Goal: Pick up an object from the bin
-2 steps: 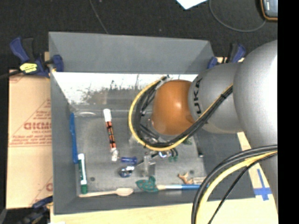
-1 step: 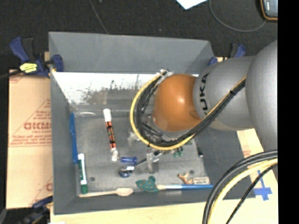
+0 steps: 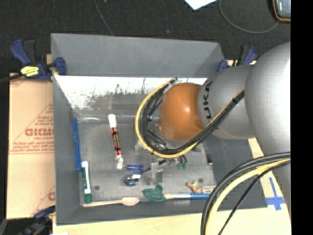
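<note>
**A:** What do we have in the camera view?

**B:** We look down into the grey metal bin [image 3: 63, 141]. The arm [image 3: 264, 102] comes in from the right, and its orange cover [image 3: 178, 111] and a loop of cables [image 3: 142, 126] hang over the middle of the bin.

**A:** And the gripper?

**B:** We see the gripper [image 3: 156, 173] just under the orange cover. It is low over the floor, a little right of centre and toward the near wall. We cannot tell whether it is spread or pressed together, because the cover and cables hide most of it.

**A:** Which things lie closest to it?

**B:** Just to its left lies a small blue piece [image 3: 134, 168], and a little nearer to us a round blue thing [image 3: 130, 181]. Toward the near wall from the gripper lies a dark green lump [image 3: 154, 194]. We cannot tell whether the gripper touches any of the three, so we cannot say which one it is over.

**A:** And the rest of the bin?

**B:** To the left, well apart from the gripper, a white marker with red and black bands [image 3: 116, 138] lies on the floor. A blue pen [image 3: 77, 146] runs along the left wall. A white marker with a green end [image 3: 86, 180] lies just beside the pen in the near left corner. Along the near wall we see a wooden spoon [image 3: 115, 201] lying flat, its bowl near the green lump. On the lump's other side lies a blue-handled stick [image 3: 188, 196], with a small tan thing [image 3: 193, 184] just beyond it.
</note>
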Available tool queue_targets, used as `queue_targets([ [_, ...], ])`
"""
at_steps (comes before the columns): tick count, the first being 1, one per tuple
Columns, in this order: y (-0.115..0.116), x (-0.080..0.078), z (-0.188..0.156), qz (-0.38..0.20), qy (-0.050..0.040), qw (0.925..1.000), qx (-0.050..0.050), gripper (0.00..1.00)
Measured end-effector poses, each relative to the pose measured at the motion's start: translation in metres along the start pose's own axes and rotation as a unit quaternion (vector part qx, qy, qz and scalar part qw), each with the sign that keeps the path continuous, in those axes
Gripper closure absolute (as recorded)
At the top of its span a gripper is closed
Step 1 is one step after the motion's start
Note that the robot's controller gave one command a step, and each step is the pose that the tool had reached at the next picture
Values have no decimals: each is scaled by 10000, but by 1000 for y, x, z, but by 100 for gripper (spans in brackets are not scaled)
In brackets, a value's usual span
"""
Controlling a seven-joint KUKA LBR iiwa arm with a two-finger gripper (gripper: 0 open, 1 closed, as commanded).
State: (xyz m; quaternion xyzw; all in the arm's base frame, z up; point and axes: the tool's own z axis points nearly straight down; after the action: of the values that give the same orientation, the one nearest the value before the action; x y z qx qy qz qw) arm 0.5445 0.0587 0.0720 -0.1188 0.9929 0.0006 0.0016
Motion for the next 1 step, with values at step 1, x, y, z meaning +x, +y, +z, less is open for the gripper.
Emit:
queue_targets([
  [1,28,5,1,-474,-19,9989,14,0],
])
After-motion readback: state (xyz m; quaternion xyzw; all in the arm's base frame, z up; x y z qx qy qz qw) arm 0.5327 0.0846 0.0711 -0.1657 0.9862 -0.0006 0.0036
